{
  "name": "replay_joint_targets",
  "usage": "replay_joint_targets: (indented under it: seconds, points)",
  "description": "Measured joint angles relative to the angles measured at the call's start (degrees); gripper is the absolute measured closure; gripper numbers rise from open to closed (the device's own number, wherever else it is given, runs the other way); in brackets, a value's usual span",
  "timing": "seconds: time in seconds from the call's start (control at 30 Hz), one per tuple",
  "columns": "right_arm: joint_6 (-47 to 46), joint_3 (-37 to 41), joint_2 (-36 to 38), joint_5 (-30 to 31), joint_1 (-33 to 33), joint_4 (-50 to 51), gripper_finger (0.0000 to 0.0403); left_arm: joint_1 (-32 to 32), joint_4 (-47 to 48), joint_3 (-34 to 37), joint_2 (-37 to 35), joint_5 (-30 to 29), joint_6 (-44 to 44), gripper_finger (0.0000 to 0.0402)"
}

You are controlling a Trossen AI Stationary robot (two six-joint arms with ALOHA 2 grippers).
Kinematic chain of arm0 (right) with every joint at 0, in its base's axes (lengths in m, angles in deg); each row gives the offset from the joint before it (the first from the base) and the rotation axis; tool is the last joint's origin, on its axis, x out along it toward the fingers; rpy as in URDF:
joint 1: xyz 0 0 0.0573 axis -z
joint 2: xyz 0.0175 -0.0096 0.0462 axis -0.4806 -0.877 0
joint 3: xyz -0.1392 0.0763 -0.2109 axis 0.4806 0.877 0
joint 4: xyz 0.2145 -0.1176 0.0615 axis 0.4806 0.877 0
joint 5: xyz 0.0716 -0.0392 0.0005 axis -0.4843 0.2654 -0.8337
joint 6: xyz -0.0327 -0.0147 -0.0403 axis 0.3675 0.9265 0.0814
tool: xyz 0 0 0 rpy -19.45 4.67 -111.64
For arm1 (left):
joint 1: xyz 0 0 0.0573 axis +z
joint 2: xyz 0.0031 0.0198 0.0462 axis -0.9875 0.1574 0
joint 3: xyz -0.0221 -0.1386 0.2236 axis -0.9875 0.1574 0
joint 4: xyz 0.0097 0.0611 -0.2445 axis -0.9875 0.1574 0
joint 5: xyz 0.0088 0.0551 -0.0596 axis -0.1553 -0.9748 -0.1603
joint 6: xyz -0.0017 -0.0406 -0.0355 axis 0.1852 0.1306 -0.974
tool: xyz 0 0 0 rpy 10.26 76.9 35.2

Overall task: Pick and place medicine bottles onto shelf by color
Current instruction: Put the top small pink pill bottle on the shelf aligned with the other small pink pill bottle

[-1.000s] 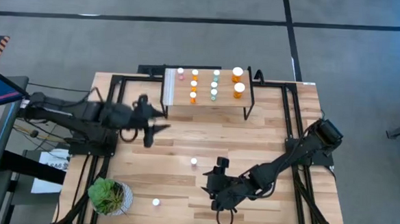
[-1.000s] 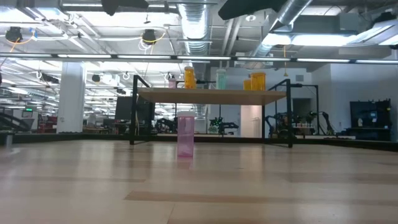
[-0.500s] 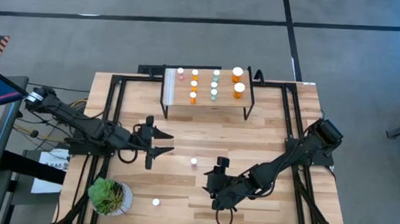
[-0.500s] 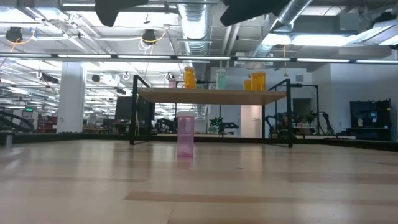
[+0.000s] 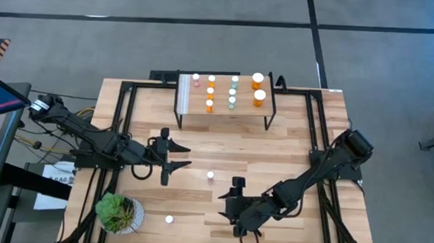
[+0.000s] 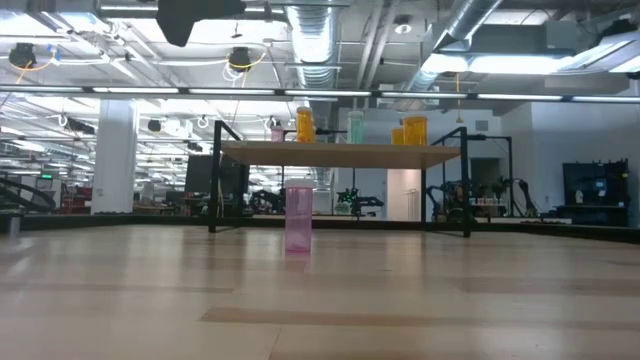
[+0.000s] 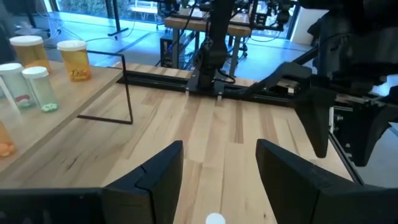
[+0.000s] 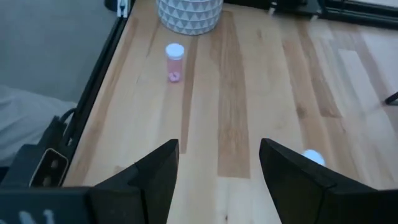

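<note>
Two pink medicine bottles with white caps stand upright on the tabletop, one at mid-table [image 5: 210, 175] and one near the front [image 5: 169, 219]. The shelf [image 5: 225, 111] stands at the far side and bears pink [image 5: 196, 79], orange [image 5: 210, 94], pale green [image 5: 232, 92] and wide orange [image 5: 259, 96] bottles. My left gripper [image 5: 184, 156] is open and empty, just left of the mid-table pink bottle, whose cap [image 7: 215, 218] shows between its fingers. My right gripper [image 5: 226, 211] is open and empty to the right of the front pink bottle [image 8: 175, 61], pointing toward it.
A green potted plant [image 5: 117, 211] in a white patterned pot [image 8: 189, 14] stands at the near left corner, close to the front pink bottle. The black frame rails [image 5: 121, 101] run along the table's sides. Bare wood [image 5: 290, 155] lies between the shelf and the right arm.
My left gripper has gone from beside the shelf's left end toward the table's near edge and right, toward the mid-table pink bottle, staying open. My right gripper has shifted a little toward the near edge. The bottles have not moved.
</note>
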Motion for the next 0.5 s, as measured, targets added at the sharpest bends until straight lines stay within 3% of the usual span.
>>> replay_joint_targets:
  seconds: [0.3,0.5]
  points:
    - [2.0,0.4,0.8,0.9,0.9,-0.5,0.0154,0.0,0.1,0.0,0.0,0.2,0.2,0.0212]
    - [0.2,7.8,2.6,1.4,1.8,-6.1,0.0157,0.0,0.2,0.0,0.0,0.4,0.3,0.0212]
